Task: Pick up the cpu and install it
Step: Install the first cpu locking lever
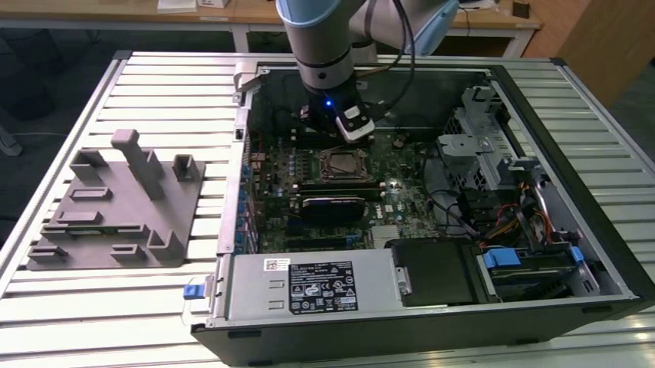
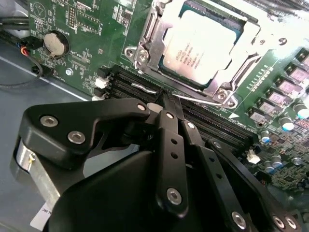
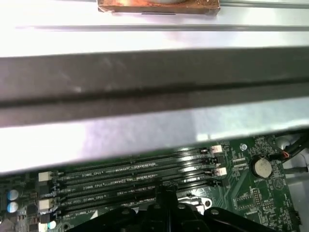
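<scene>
My arm (image 1: 327,46) reached down into the open computer case (image 1: 532,230), wrist above the motherboard (image 1: 399,199) beside the square socket (image 1: 340,163); a grey tray (image 1: 113,207) lay outside, well apart.

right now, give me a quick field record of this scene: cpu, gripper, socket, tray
cpu: pale metal-topped chip seated in the socket, in the second wrist view
socket: metal frame around the chip; also in the exterior view
gripper: fingers together, holding nothing, over the memory slots beside the socket
tray: grey tray with upright posts on the table, at the exterior view's left
case: open computer case
</scene>
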### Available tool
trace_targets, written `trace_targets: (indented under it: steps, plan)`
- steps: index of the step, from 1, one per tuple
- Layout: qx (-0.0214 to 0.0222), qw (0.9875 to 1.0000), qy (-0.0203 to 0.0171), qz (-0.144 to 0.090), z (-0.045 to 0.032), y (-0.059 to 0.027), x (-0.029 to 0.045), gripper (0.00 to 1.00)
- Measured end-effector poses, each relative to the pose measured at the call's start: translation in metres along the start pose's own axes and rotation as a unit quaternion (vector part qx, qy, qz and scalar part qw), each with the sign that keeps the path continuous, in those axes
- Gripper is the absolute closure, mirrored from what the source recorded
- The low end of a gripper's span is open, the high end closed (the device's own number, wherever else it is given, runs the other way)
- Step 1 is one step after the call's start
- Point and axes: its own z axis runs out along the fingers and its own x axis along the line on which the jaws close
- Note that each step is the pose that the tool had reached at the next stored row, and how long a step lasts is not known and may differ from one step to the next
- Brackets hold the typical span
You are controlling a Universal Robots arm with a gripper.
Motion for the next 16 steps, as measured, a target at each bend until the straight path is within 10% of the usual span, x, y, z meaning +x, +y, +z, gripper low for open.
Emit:
trace_targets:
  steps: [16]
  plan:
    - [0.0025, 1.0000, -0.0088, -0.001, 0.0084, -0.0002, 0.0015, 0.89]
